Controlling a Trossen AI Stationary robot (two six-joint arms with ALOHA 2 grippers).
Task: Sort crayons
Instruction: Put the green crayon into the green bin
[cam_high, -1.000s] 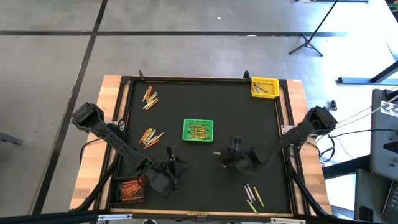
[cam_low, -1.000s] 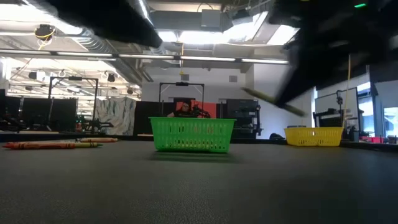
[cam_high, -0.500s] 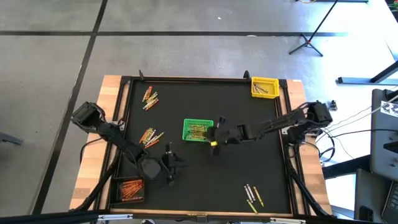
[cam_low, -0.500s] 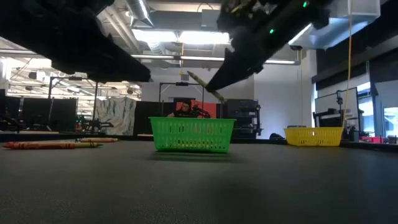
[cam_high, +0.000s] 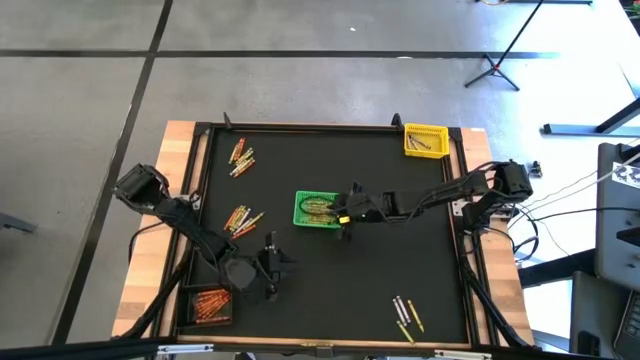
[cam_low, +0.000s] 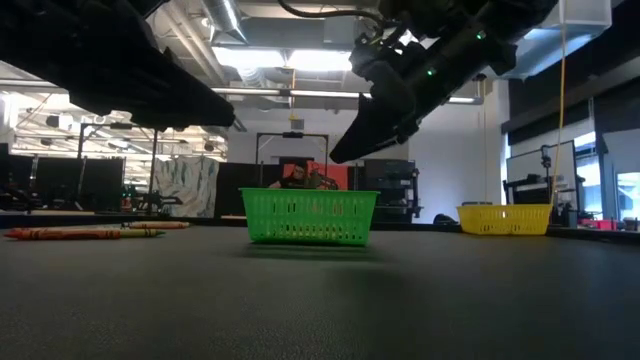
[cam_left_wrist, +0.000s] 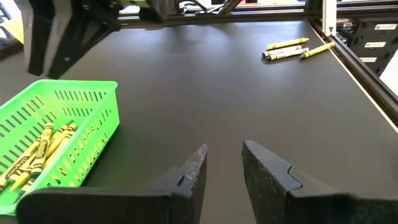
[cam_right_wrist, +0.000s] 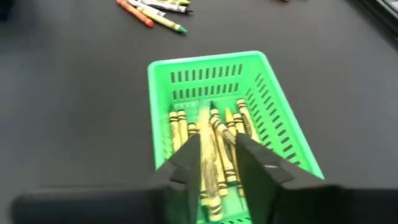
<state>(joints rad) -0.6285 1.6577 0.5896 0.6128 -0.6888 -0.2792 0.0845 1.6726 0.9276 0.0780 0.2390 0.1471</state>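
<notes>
Crayons in green basket, below spread right fingers, none pinched

Yellow crayons piled lengthwise in green basket. Two loose mixed clusters on desk's left, a few near front right, reddish-orange bunch front-left corner.

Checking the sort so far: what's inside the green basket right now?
The green basket holds yellow crayons, lying lengthwise. The right gripper hovers over its near end, fingers apart, hiding the crayons and floor under them.
</notes>
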